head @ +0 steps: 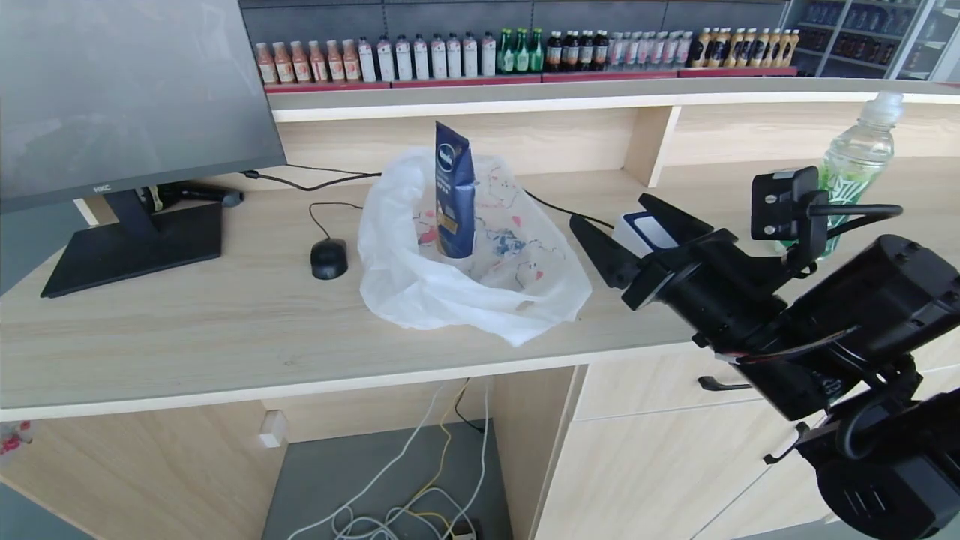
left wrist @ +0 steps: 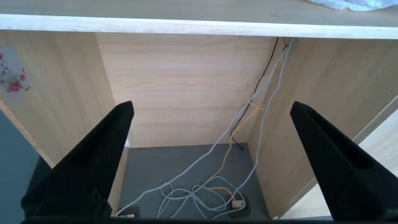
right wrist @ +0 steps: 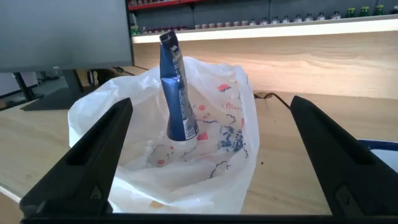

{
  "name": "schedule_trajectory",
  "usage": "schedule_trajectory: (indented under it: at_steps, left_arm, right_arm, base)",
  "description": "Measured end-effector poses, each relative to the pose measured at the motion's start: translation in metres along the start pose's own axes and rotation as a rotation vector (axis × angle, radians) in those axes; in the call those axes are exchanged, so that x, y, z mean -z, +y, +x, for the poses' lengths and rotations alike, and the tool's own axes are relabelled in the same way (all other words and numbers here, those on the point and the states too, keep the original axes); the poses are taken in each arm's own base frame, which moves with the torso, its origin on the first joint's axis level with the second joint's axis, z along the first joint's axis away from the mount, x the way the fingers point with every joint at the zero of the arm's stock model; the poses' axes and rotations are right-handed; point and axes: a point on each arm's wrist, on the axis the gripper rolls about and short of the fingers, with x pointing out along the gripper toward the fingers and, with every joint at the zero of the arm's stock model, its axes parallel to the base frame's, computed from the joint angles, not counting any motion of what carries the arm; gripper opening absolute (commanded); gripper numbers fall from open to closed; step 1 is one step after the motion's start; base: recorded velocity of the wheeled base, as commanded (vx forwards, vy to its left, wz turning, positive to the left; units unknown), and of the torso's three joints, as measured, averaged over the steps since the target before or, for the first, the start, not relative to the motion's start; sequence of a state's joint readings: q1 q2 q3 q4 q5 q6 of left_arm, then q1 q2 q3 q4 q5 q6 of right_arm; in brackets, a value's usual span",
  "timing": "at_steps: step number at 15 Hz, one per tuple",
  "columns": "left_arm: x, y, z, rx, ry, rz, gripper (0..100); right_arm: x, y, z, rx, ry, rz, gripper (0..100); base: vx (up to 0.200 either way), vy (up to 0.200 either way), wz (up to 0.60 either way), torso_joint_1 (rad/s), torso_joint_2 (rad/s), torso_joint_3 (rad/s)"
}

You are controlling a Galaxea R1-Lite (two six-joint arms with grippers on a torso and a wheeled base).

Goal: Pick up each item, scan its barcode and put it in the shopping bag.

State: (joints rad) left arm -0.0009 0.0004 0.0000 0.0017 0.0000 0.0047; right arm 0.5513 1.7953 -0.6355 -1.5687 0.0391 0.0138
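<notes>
A white plastic shopping bag (head: 420,285) lies open on the wooden counter (head: 187,322). A dark blue tube (head: 454,191) stands upright inside it, cap down. My right gripper (head: 609,211) hovers open just right of the bag with nothing between its fingers. In the right wrist view, the bag (right wrist: 99,118) and the tube (right wrist: 177,93) sit straight ahead of the open right gripper (right wrist: 211,102). A clear bottle with a green label (head: 855,165) stands at the counter's far right. My left gripper (left wrist: 211,109) is open and empty below the counter's edge, facing the recess under it.
A small white and blue box (head: 646,229) sits behind the right gripper. A monitor (head: 127,90) on a black stand and a black mouse (head: 328,259) occupy the counter's left. Loose cables (left wrist: 205,186) lie in the recess under the counter. Shelves of bottles (head: 525,52) line the back.
</notes>
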Motion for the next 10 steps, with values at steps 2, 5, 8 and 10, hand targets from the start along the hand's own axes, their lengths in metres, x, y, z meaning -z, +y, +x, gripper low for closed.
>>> schedule_trajectory:
  at_steps: [2, 5, 8, 10]
  left_arm:
    - [0.0, 0.0, 0.0, -0.001, -0.001, -0.013, 100]
    - [0.0, 0.0, 0.0, 0.0, -0.001, -0.013, 100]
    - [0.0, 0.0, 0.0, -0.001, -0.001, -0.015, 100]
    - [0.0, 0.0, 0.0, -0.001, -0.002, -0.015, 100]
  right_arm:
    - [-0.005, 0.0, -0.003, -0.001, -0.01, 0.0, 100]
    - [-0.011, 0.0, -0.007, 0.0, -0.021, -0.001, 100]
    - [-0.014, 0.0, -0.01, 0.001, -0.024, -0.002, 100]
    - [-0.014, 0.0, -0.011, 0.001, -0.021, -0.001, 100]
  base:
    - [0.0, -0.2, 0.0, 0.015, 0.0, 0.002]
    - [0.0, -0.2, 0.0, 0.001, 0.0, 0.001]
    - [0.0, -0.2, 0.0, -0.001, 0.0, 0.002]
    - [0.0, -0.2, 0.0, 0.002, 0.0, 0.002]
